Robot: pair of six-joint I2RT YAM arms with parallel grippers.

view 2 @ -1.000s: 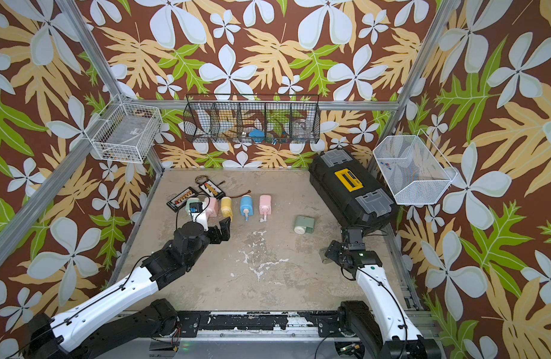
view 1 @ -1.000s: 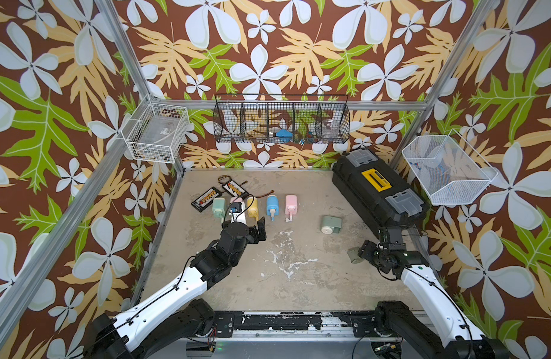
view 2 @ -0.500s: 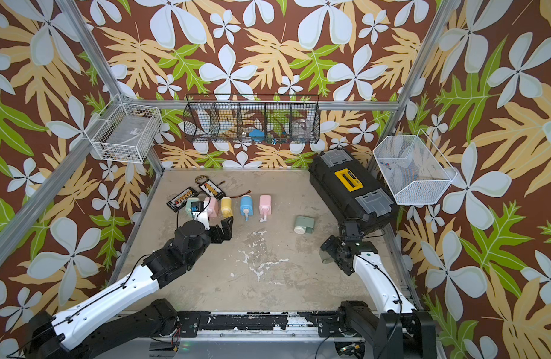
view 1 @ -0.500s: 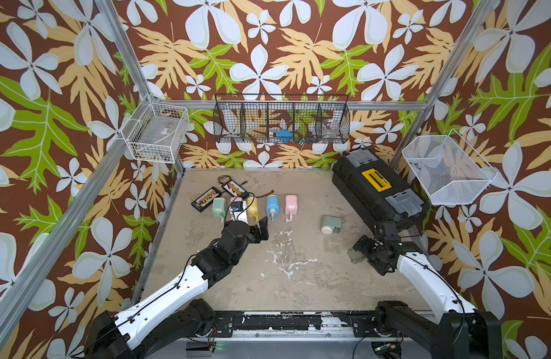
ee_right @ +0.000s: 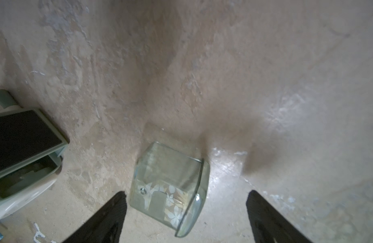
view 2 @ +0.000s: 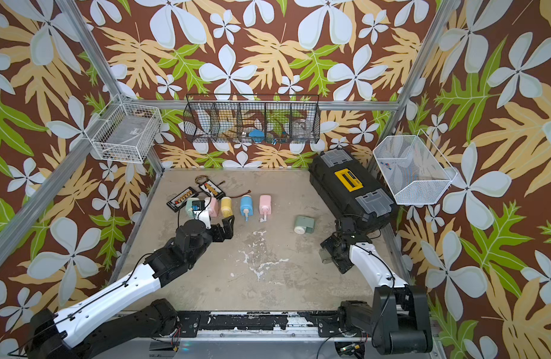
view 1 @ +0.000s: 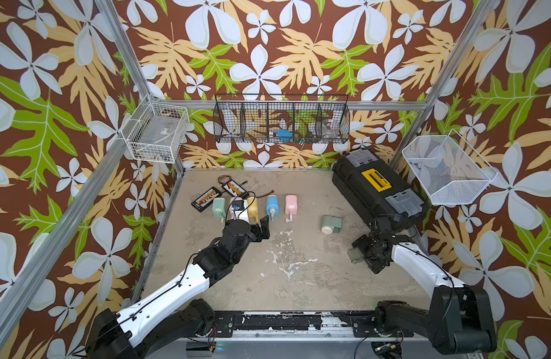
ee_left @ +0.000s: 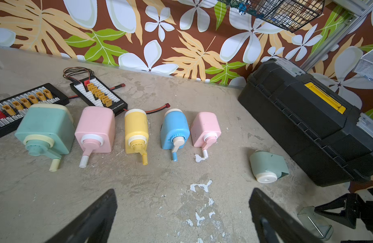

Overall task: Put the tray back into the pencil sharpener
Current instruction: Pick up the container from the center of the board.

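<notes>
One clear tray (ee_right: 168, 189) lies loose on the tabletop (view 1: 299, 289), at about 4 o'clock on the surface in both top views. The green sharpener (view 1: 331, 224) sits near it at its 11 o'clock, not touching. Right jaws are spread wide, set low either side of the tray and holding nothing; one jaw is just beside a wall, contact uncertain. Left jaws are likewise wide apart and empty, hovering by the row (ee_left: 137, 130) of five coloured sharpeners toward 10 o'clock. The tray reads as thin, hard, see-through plastic: probably very light, stiff but crackable under a hard squeeze, and glossy, so apt to slip or skate on the tabletop. Best hold, I judge, is across the two flat side walls just behind the curved front plate, leaving the rear end free to enter. The sharpener lies tipped, its dark base pad and open slot showing in the right wrist view. It looks light too and may slide when pushed, so bracing it seems wise.
</notes>
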